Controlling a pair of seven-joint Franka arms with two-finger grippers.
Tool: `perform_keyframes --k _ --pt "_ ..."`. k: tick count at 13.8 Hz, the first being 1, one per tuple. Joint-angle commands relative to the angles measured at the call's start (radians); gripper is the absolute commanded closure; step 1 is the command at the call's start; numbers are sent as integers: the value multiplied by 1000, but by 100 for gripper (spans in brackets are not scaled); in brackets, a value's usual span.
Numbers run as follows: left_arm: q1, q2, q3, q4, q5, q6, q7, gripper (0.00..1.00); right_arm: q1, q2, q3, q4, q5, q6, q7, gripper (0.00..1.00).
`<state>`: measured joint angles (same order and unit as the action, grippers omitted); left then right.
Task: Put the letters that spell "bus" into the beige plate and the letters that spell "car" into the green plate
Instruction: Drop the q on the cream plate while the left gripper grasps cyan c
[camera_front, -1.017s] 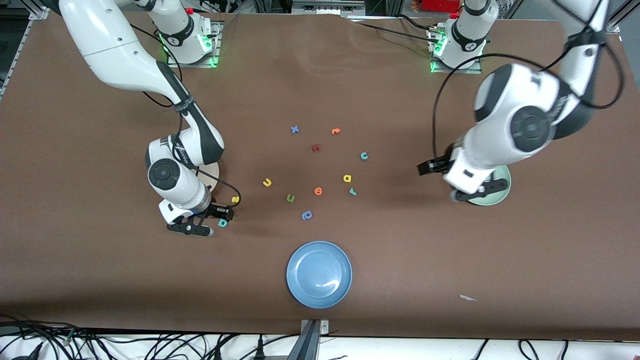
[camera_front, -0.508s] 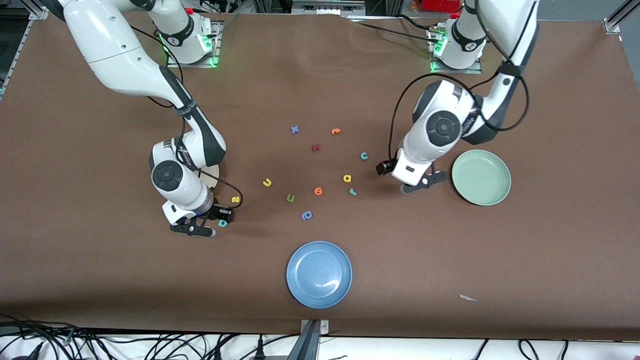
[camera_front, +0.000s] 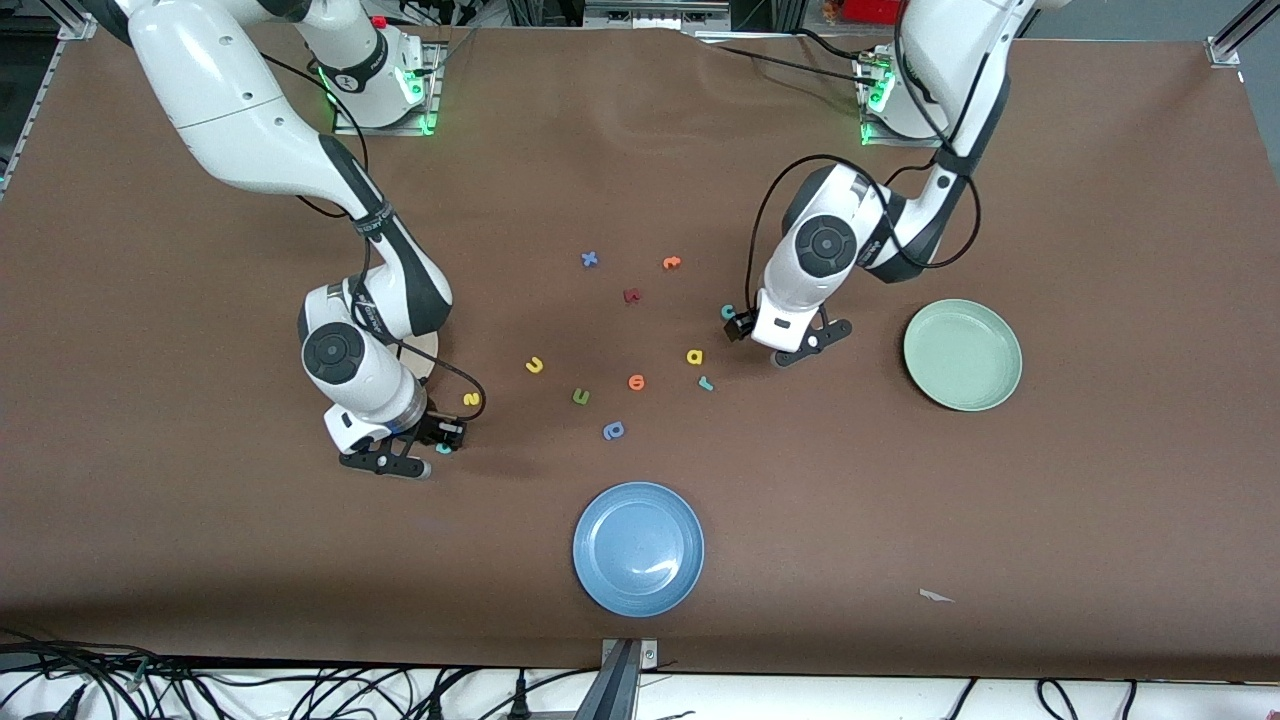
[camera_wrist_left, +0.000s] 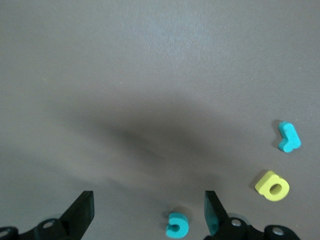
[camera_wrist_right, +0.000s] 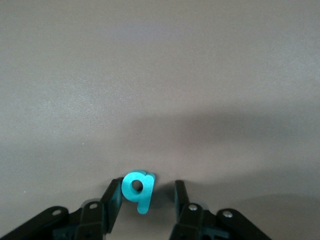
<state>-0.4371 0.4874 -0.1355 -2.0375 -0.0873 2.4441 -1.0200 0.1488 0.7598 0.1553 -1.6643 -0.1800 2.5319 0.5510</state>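
My right gripper (camera_front: 420, 450) is down at the table with the teal b (camera_wrist_right: 136, 187) between its fingers. One finger touches the b and the other stands off it, so the right gripper (camera_wrist_right: 147, 192) is open. The yellow s (camera_front: 471, 399) and yellow u (camera_front: 535, 365) lie nearby. The beige plate (camera_front: 430, 352) is mostly hidden under the right arm. My left gripper (camera_front: 772, 345) hangs wide open over the teal c (camera_wrist_left: 176, 225), which lies between its fingers. The yellow a (camera_wrist_left: 272, 186) and teal r (camera_wrist_left: 288, 137) lie beside it. The green plate (camera_front: 962, 355) is empty.
A blue plate (camera_front: 638, 548) sits nearest the front camera. Other letters lie mid-table: green (camera_front: 581, 397), orange (camera_front: 636, 382), blue-purple (camera_front: 613, 431), dark red (camera_front: 631, 295), orange (camera_front: 671, 263), blue x (camera_front: 590, 259). A white scrap (camera_front: 935, 596) lies toward the left arm's end.
The left arm swung from over the green plate to over the teal c, uncovering the plate. The right gripper's fingers drew closer around the b.
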Motion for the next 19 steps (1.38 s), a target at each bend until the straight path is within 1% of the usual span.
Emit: perform_keyframes --k 1,2,3,4,5,6,7,8,9,11,12,13,14,15,16,19 --pt "-34 39 11 17 -14 45 -55 5 0 35 4 31 -24 14 18 64" --pt "-37 42 11 17 -15 46 -57 6 0 35 4 31 -24 14 18 68" --pt "-37 46 10 17 -19 46 -58 9 0 33 4 32 -24 14 17 70" --pt "-38 48 10 17 -20 46 -61 10 0 30 3 32 -27 14 12 72" --pt "-40 48 8 19 -22 46 -63 10 2 24 1 32 -56 10 6 72" --pt "-38 46 -15 19 -22 44 -64 11 -6 16 0 38 -90 4 4 72" --pt "-32 45 -35 17 -22 44 -64 15 -11 13 -2 38 -96 -7 3 72" --pt "-37 45 -36 17 -22 43 -58 18 -11 -2 -6 38 -98 -24 0 72" --pt "-40 46 -42 17 -20 43 -48 18 -12 -23 -5 37 -96 -62 -2 72" --pt "-40 49 -50 16 -17 43 -43 18 -14 -94 -5 29 -96 -196 -19 72" --pt "-41 51 -50 14 -14 43 -43 22 -15 -134 -5 25 -93 -281 -42 72" --pt "-42 54 -50 13 -12 43 -41 25 -15 -166 -5 9 -90 -351 -51 75" --pt "-40 57 -50 13 -12 43 -43 30 -17 -198 -5 -32 -87 -375 -60 78" --pt "-40 57 -50 13 -12 43 -43 35 -24 -232 -6 -99 -87 -351 -74 79" --pt "-40 57 -50 13 -12 43 -43 40 -40 -261 -11 -171 -87 -296 -82 79" --pt "-40 60 -50 14 -12 43 -49 46 -83 -342 -17 -438 -88 -48 -88 79"
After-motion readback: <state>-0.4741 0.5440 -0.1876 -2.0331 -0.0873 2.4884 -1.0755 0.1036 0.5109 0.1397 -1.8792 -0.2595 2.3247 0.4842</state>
